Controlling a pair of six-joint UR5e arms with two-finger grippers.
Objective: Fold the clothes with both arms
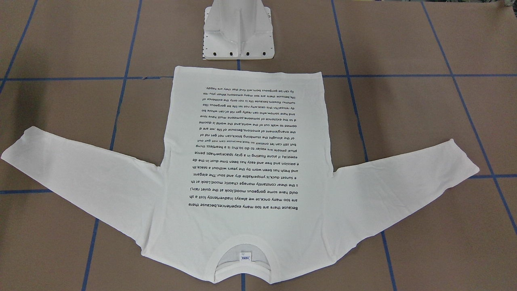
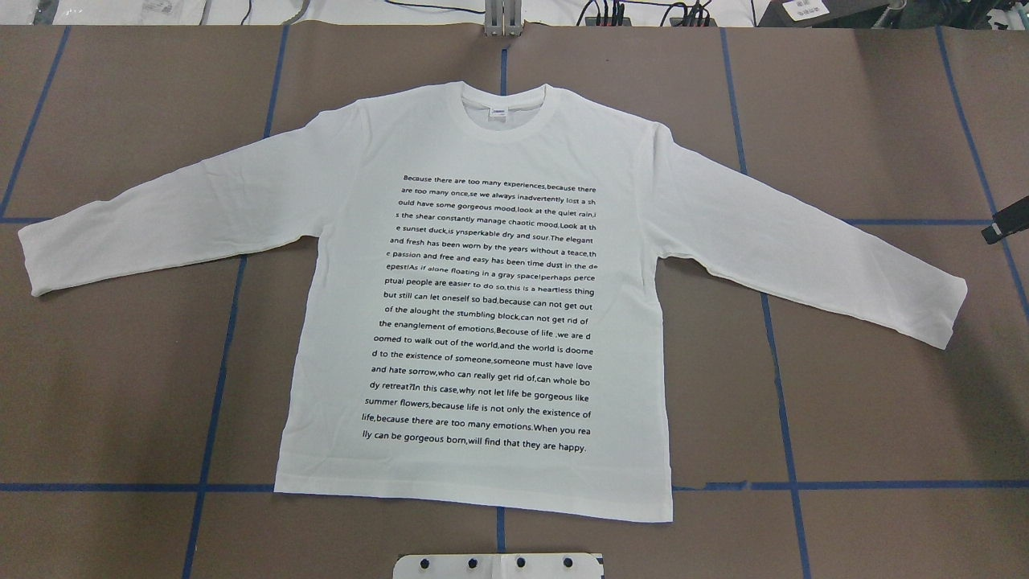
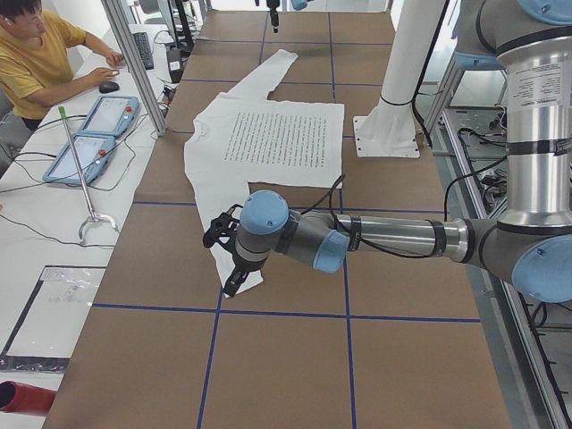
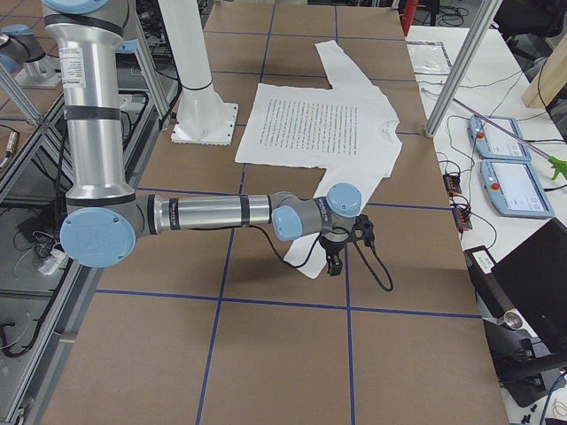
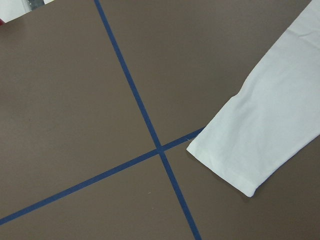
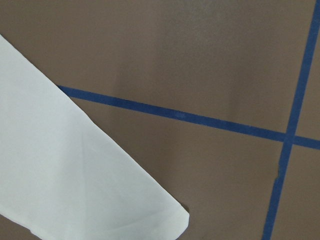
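Note:
The clothes are one white long-sleeved T-shirt (image 2: 482,281) lying flat with its text side up and both sleeves spread, also seen from the front (image 1: 250,161). Its collar points away from the robot. My left gripper (image 3: 231,282) hangs above the table by the left sleeve's cuff (image 5: 250,150). It is open. My right gripper (image 4: 335,264) hangs near the right sleeve's cuff (image 6: 75,175). Only its black tip (image 2: 1001,227) shows overhead, but it is open. Neither gripper touches the cloth.
The white pedestal base (image 1: 238,40) stands just behind the shirt's hem. Blue tape lines (image 2: 772,322) cross the brown tabletop. A person (image 3: 36,54) sits at a side desk with teach pendants (image 3: 89,134). Aluminium posts (image 4: 461,62) rise at the table's far edge.

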